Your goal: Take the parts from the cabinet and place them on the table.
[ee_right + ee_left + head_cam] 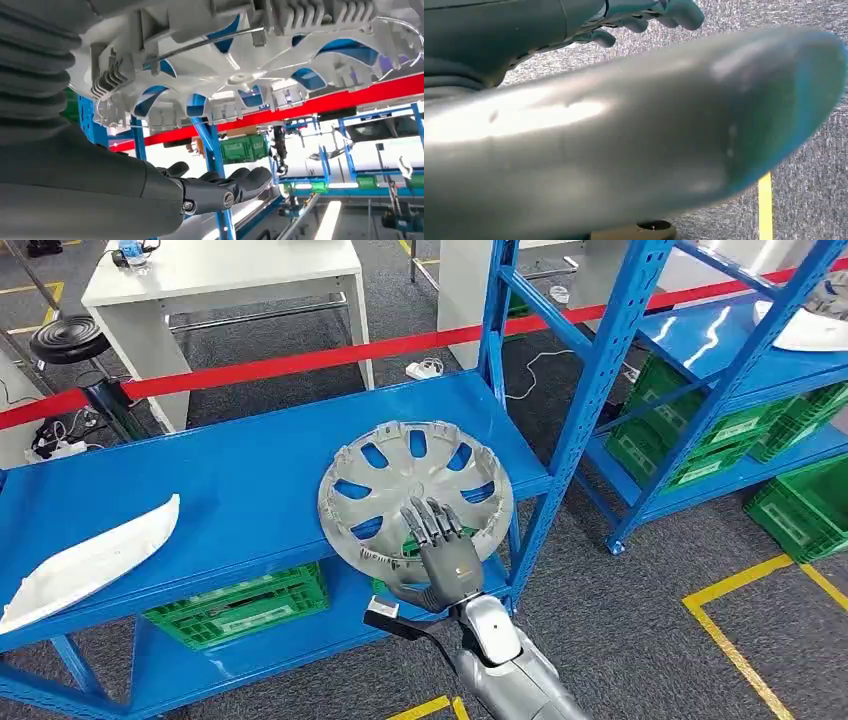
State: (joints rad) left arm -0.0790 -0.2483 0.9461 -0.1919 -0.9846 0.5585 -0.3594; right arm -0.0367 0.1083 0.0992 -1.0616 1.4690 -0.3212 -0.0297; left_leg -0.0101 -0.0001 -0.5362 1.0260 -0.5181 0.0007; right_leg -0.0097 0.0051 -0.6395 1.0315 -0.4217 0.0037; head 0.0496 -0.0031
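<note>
Fingers [432, 523] of the right hand [445, 558] are spread flat across the near part of the grey hubcap [415, 498], with the thumb [405, 592] seen below its rim, and the hand is wide open. The hubcap is tilted, its near rim hanging past the front edge of the blue shelf [230, 490] of the cabinet. From the right wrist, the ribbed underside of the hubcap [240, 75] is seen just above the dark fingers [235, 182]. A blue upright post [585, 420] stands close beside the cap on the right. A white curved part [90, 560] lies well apart at the shelf's left end. Green crates [240, 605] sit underneath. Red tape [300, 362] is stretched behind, and a white table [215, 280] stands beyond it. The left hand [644, 15] is seen with fingers loosely curled, nothing held, behind a blurred silver surface.
</note>
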